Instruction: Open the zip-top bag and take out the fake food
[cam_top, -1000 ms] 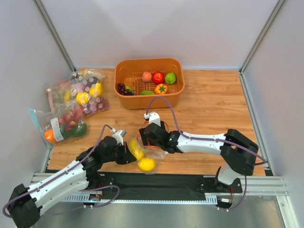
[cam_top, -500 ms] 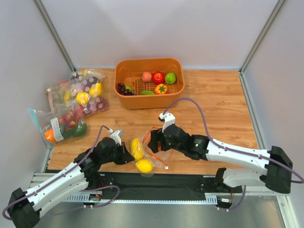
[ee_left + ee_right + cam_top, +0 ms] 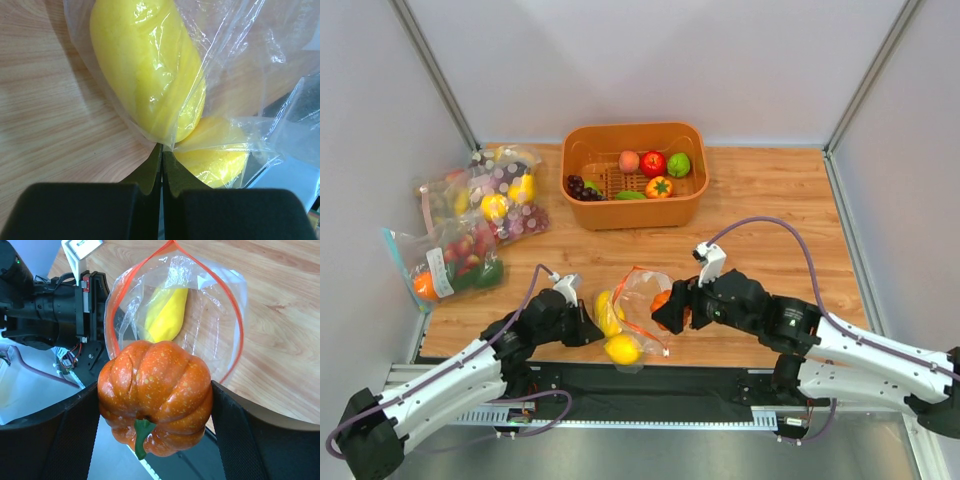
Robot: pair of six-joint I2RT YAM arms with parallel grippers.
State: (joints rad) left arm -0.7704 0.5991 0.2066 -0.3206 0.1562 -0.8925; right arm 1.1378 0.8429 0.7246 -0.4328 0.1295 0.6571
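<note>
Bag (image 3: 642,288) lying open at desk's (image 3: 770,200) near edge; left pincer (image 3: 162,150) clenching its edge; right pincer (image 3: 672,310) grasping pumpkin (image 3: 155,395) just outside the mouth; two lemons (image 3: 150,70) sitting inside, not yet removed; partway done.

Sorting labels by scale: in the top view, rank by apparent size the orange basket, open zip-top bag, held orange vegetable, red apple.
1. orange basket
2. zip-top bag
3. orange vegetable and red apple: look alike; vegetable partly hidden in the right gripper, so unranked.
</note>
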